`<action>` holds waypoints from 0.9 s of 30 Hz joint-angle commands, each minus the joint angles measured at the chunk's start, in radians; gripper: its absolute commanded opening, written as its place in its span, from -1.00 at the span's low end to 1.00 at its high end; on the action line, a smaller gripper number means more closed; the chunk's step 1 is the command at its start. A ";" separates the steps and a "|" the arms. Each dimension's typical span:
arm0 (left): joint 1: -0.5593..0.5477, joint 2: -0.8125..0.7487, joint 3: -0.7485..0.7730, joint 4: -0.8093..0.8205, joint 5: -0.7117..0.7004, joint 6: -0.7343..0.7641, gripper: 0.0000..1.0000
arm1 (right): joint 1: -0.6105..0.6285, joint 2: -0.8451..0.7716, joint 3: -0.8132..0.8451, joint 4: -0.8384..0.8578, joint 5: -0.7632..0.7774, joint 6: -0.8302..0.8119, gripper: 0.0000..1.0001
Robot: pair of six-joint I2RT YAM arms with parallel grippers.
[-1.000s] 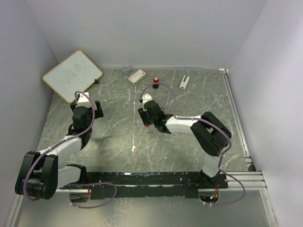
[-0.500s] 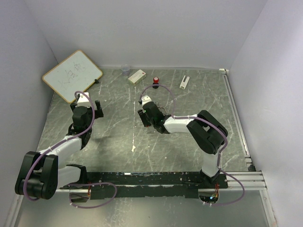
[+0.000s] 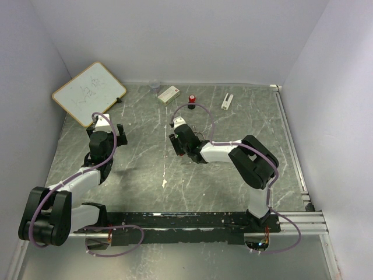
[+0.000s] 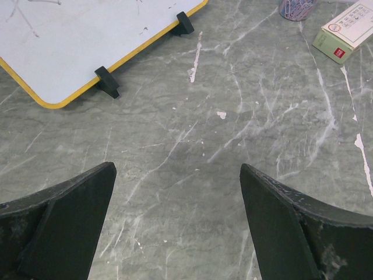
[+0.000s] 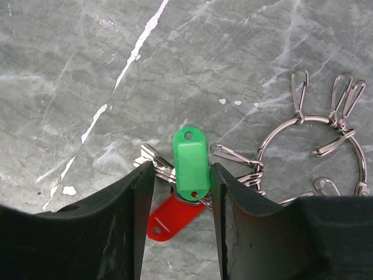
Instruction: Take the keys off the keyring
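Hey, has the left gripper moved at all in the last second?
No. In the top view the left gripper hangs open just below the whiteboard's lower corner, exactly where it was a second ago.

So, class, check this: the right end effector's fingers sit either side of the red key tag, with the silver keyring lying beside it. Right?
Not quite. The right wrist view shows the right end effector with its fingers either side of the green key tag; the red key tag lies partly beneath it. The silver keyring does lie beside it.
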 commanded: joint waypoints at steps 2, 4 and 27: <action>-0.006 -0.002 0.025 0.036 0.008 -0.012 0.98 | -0.002 -0.024 -0.002 -0.036 0.008 0.024 -0.16; -0.005 -0.004 0.023 0.038 0.008 -0.012 0.98 | -0.003 -0.024 -0.032 -0.039 0.014 0.025 -0.22; -0.006 -0.003 0.022 0.038 -0.009 -0.014 0.98 | -0.019 -0.027 0.033 -0.113 -0.047 0.046 -1.00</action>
